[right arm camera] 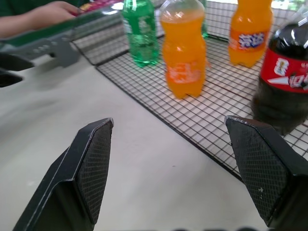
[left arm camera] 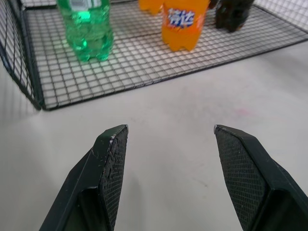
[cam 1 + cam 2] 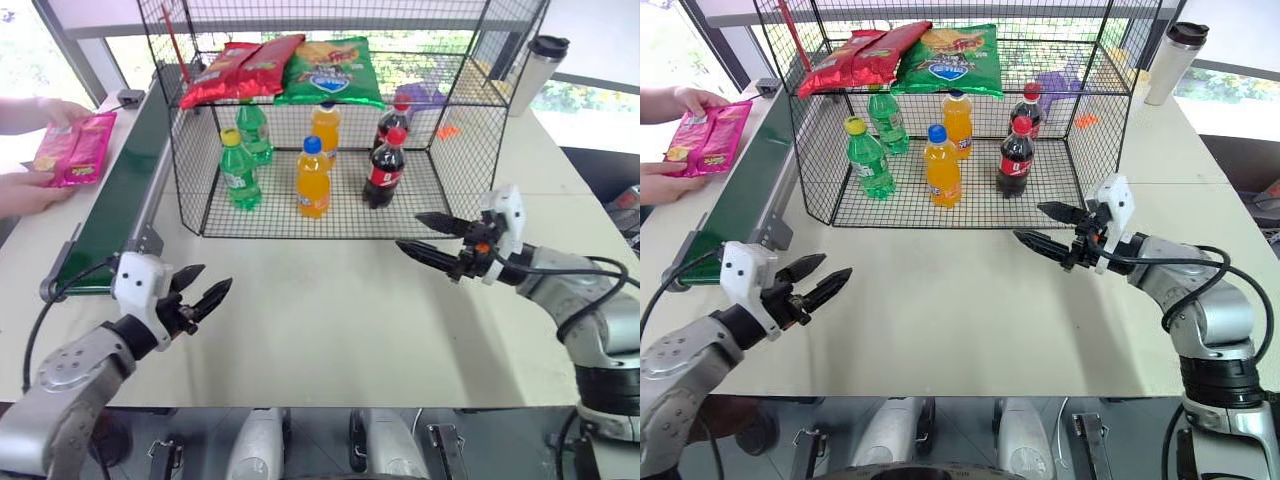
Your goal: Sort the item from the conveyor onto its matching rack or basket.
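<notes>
The item, a magenta-pink crisp bag (image 3: 75, 148), lies at the far left just beside the conveyor (image 3: 115, 195), with a person's hands (image 3: 30, 190) on it. The conveyor's dark green belt runs along the left side of the black wire rack (image 3: 455, 170). My left gripper (image 3: 215, 277) hovers open over the near left of the table, close to the belt's near end, and points toward the rack with nothing between its fingers. My right gripper (image 3: 408, 230) is open too, near the rack's front right corner, pointing left with nothing in it.
The rack's upper shelf carries red crisp bags (image 3: 238, 68) and a green crisp bag (image 3: 330, 72). Green (image 3: 238, 172), orange (image 3: 313, 180) and cola bottles (image 3: 384, 170) stand on its wire floor. A tumbler (image 3: 538, 75) stands at the back right. Bare table lies between my grippers.
</notes>
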Controlling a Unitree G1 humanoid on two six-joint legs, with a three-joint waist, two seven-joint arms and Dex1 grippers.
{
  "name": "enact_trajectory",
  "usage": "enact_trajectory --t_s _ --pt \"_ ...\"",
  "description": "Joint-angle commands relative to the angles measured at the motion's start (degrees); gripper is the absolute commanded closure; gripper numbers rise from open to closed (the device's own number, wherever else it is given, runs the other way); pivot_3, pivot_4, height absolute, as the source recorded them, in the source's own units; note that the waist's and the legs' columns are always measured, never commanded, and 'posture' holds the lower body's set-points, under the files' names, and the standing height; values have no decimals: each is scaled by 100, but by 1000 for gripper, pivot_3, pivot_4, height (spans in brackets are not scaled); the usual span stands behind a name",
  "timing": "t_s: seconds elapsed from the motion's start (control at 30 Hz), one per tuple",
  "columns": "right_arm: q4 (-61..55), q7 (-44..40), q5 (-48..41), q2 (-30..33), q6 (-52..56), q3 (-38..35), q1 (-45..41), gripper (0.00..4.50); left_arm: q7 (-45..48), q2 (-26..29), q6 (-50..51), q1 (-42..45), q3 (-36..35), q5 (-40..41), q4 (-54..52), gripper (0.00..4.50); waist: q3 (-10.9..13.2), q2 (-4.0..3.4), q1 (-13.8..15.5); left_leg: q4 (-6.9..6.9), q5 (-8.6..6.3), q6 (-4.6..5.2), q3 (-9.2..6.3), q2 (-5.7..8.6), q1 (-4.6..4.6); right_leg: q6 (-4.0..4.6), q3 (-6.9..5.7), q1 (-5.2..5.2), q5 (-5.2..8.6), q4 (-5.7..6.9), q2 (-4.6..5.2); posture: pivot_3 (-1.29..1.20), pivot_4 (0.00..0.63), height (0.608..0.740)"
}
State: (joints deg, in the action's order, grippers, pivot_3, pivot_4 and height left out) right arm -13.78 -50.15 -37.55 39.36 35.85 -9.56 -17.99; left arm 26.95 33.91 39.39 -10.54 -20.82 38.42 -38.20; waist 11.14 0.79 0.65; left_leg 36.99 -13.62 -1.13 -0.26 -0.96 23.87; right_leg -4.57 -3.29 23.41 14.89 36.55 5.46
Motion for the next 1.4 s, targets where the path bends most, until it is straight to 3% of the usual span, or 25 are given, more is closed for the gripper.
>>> enact_trajectory --t_s 0.03,0.5,1.1,1.4 --pt "-185 -22 -116 -31 10 -12 -41 683 194 181 -28 85 -183 186 -56 1539 0 0 7 0 0 0 1 0 1 0 0 0 0 0 0 0 150 740" --pt "-46 484 361 -200 -6 248 -91 683 -69 15 -60 399 28 113 3 1539 0 0 14 3 -2 3 6 6 31 -10 0 3 -15 -38 -2 0 150 740" --pt "-21 225 304 -375 -118 314 -169 683 -415 -234 -34 534 290 -40 -16 1539 0 0 13 6 -1 4 7 11 31 -17 1 1 -20 -37 -8 0 150 740" --pt "-42 174 324 -432 -157 367 -202 683 -416 -84 -56 501 410 -306 26 1539 0 1 12 8 -1 4 8 11 31 -19 1 1 -22 -35 -14 0 150 740"
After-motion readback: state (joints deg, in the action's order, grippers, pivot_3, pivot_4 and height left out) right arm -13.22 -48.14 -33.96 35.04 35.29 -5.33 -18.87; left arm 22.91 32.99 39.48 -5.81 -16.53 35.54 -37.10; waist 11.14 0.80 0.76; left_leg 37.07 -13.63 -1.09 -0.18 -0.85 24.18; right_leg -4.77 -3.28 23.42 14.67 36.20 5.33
